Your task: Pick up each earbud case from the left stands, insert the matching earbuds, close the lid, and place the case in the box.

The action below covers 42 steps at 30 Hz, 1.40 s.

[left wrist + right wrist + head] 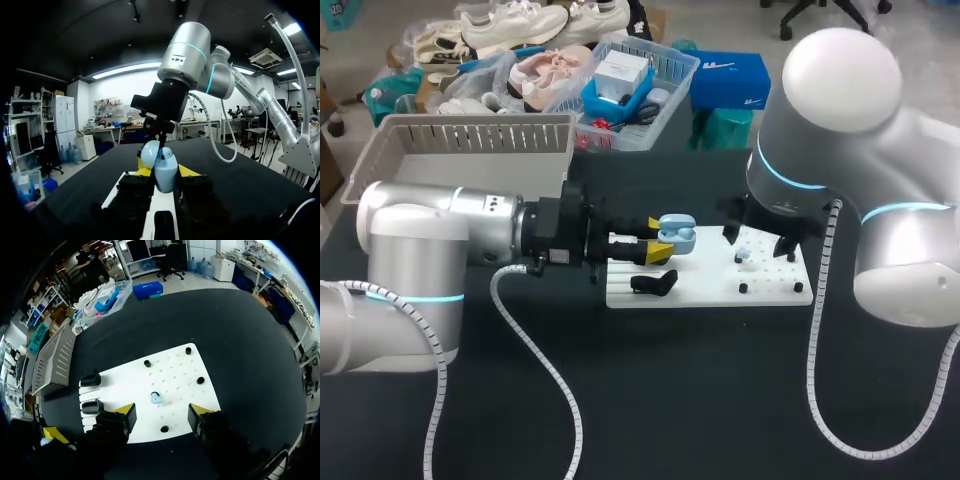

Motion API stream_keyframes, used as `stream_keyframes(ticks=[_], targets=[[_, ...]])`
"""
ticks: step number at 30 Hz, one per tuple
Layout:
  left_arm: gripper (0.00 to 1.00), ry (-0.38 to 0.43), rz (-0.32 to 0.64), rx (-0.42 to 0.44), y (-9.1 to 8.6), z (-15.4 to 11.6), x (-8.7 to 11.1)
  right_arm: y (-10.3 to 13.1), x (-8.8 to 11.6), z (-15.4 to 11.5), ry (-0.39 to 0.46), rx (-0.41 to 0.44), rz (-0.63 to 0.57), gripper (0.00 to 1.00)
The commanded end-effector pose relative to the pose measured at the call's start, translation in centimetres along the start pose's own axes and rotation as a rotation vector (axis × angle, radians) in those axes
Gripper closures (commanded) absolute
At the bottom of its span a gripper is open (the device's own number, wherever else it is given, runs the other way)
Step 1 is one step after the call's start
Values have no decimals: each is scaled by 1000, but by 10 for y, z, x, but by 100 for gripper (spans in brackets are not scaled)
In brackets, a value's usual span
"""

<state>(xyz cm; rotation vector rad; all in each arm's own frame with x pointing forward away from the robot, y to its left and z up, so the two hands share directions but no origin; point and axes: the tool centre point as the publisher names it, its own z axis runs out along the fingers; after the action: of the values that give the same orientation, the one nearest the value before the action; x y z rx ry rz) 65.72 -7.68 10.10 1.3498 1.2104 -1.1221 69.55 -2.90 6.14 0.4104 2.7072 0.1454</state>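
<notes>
The earbud case [165, 170] looks like smooth, glossy light-blue plastic, while the white board [710, 290] is flat and matt, and the black table [670, 400] is matt too. The left arm [450, 225] and right arm [840, 110] have a smooth satin silver shell with ribbed white plastic hoses [560, 400]. The box [470, 135] is dull grey slotted plastic.

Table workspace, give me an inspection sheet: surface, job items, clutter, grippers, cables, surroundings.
Surface: black table carrying a white pegboard.
Job's things: light blue earbud case, lid apparently open, held in the left gripper; one earbud lying on the pegboard; black stands at the pegboard's edge; grey box behind the left arm.
Clutter: shoes, a basket of items and a blue box behind the table.
Grippers: left gripper shut on the earbud case; right gripper open above the earbud.
Cables: ribbed grey hoses trail from both arms onto the table.
Surroundings: a lab with shelves, desks, water bottles and a person.
</notes>
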Motion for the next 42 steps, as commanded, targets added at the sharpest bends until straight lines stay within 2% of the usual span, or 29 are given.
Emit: stream_keyframes(ticks=[1, 8, 11, 24, 42], targets=[[100, 0, 2, -7, -2, 0, 0, 4, 0, 10, 0, -1, 8, 36], [100, 0, 2, -7, -2, 0, 0, 7, 3, 21, 19, -1, 17, 42], [100, 0, 2, -7, -2, 0, 0, 7, 3, 25, 25, -3, 21, 50], [100, 0, 2, -7, -2, 0, 0, 6, 2, 31, 38, -9, 25, 52], [100, 0, 2, -7, -2, 0, 0, 8, 1, 36, 46, -14, 23, 62]])
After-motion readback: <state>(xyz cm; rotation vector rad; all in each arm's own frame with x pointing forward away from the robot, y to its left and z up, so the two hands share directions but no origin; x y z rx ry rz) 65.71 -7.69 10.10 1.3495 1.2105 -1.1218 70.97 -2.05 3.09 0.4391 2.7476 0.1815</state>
